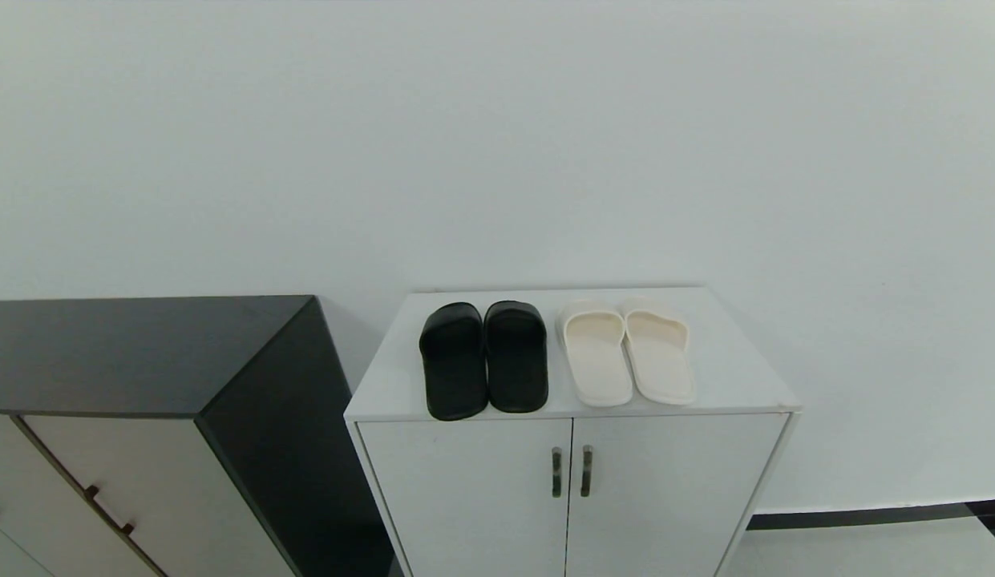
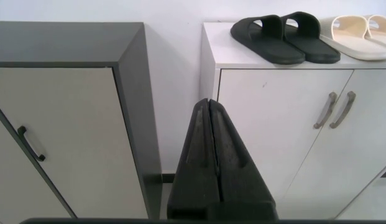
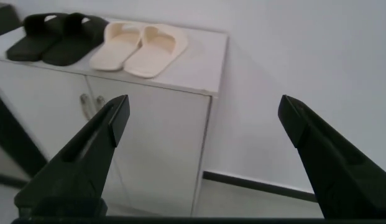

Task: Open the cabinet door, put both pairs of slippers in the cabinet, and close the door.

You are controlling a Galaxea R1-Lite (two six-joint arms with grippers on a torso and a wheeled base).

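The white cabinet [image 1: 465, 497] is standing against the wall [image 1: 497, 144] with both doors closed and its two handles [image 1: 556, 472] meeting at the middle. Open floor [image 1: 866, 553] is lying off its right side, and a dark cabinet [image 1: 281, 433] is crowding close on its left. The black slippers [image 1: 457, 361] and the cream slippers [image 1: 597, 361] are sitting side by side on the cabinet's top, the black pair to the left, heels nearing the front edge. The left claw [image 2: 208, 106] is hanging clenched on itself before the gap between the two cabinets, while the right claw [image 3: 205, 112] is hanging released, spread wide, before the white cabinet's right corner.
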